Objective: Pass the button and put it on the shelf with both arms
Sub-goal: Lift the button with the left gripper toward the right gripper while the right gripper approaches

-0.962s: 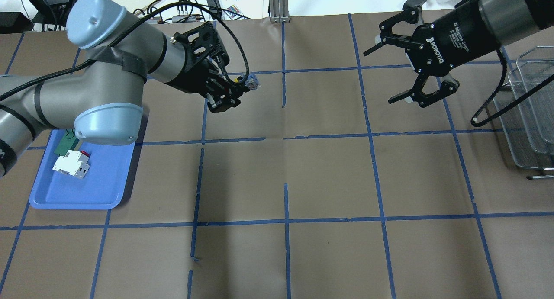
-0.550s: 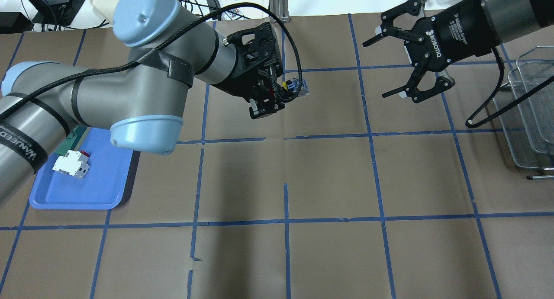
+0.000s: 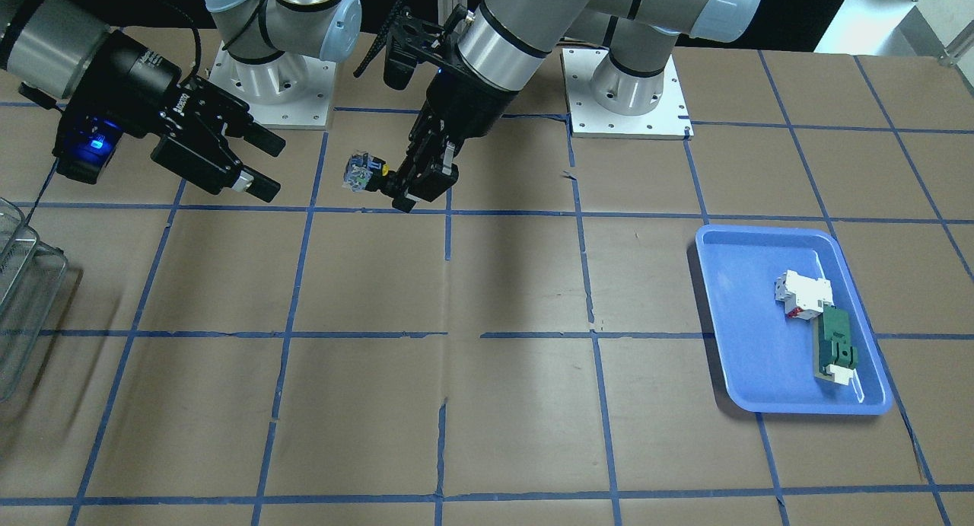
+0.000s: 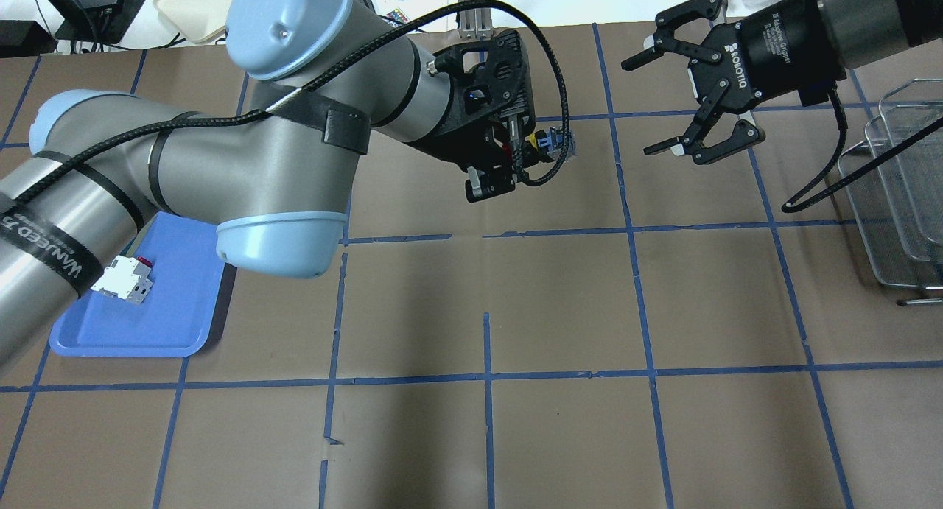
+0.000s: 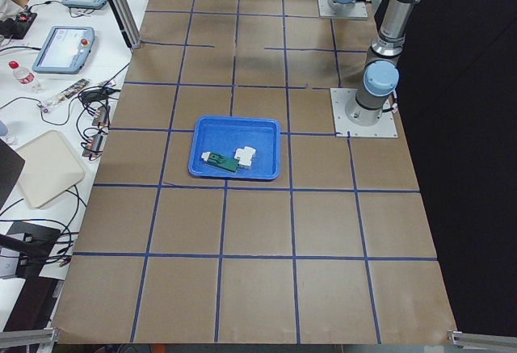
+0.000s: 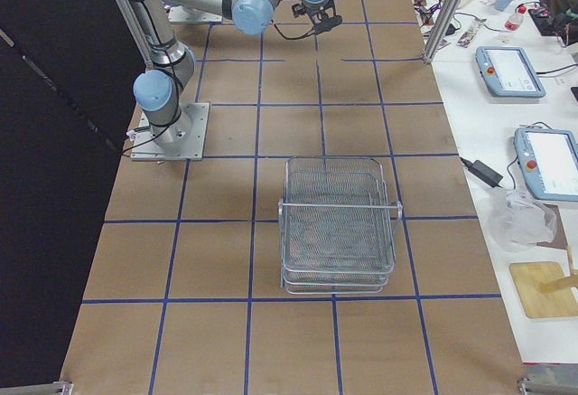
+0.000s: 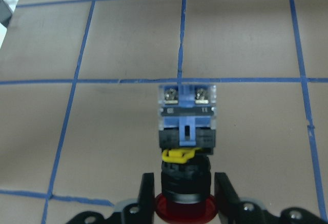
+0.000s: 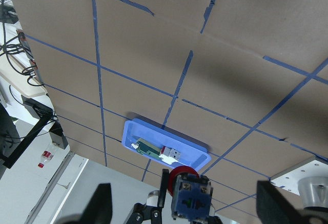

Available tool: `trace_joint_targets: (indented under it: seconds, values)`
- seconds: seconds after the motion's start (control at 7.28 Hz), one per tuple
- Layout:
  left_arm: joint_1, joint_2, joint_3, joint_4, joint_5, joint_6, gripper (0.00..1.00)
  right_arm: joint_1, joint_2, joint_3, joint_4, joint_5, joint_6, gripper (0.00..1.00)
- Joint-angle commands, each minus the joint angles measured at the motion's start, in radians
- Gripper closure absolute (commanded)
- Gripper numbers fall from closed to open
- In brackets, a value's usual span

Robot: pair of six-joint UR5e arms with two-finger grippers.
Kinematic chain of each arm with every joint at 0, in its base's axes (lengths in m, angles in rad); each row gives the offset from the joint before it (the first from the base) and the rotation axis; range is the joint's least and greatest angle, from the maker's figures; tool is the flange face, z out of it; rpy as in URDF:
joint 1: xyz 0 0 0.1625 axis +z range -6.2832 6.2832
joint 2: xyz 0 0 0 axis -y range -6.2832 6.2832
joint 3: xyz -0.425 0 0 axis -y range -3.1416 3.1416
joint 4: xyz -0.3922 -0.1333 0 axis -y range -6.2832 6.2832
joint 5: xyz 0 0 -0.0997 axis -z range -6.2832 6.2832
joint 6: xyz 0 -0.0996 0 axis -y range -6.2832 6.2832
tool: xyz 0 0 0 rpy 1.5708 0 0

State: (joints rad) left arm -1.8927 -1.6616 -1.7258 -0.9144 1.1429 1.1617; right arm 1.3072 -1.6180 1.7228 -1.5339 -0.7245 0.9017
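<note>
from across the table (image 3: 494, 282) we see brown paper gridded with blue tape (image 3: 228, 333). the left gripper (image 3: 402, 186) is clamped on the button (image 3: 364, 173), held above the paper with its clear end pointing at the right gripper (image 3: 265, 164), whose fingers are spread wide and hold nothing, near the button but apart from it. the blue tray (image 3: 734, 358), with a white block (image 3: 803, 291) and a green part (image 3: 835, 347) in it, lies well apart toward the robot's left end; the shelf (image 3: 23, 298) shows at the opposite edge. overhead, we see bare paper under the gap between button and right gripper, and the shelf sits near that gripper's wrist by the table's end. the two side views show tray and shelf each ringed by broad paper squares. in the left wrist view two fingers (image 7: 147, 196) pinch the red cap below the black body. the right wrist view looks straight at the button's blue end, framed by its own spread fingers.
</note>
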Motion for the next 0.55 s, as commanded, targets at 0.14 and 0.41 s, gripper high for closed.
trace_joint_targets:
  seconds: [0.14, 0.41]
  values:
    - [-0.031, -0.018, 0.046, 0.000, 0.001, -0.008, 1.00, 0.009, 0.000, 0.005, 0.006, 0.031, 0.029, 0.00]
    - [-0.032, -0.021, 0.046, 0.002, 0.000, -0.028, 1.00, 0.009, -0.003, 0.005, 0.023, 0.097, 0.032, 0.00]
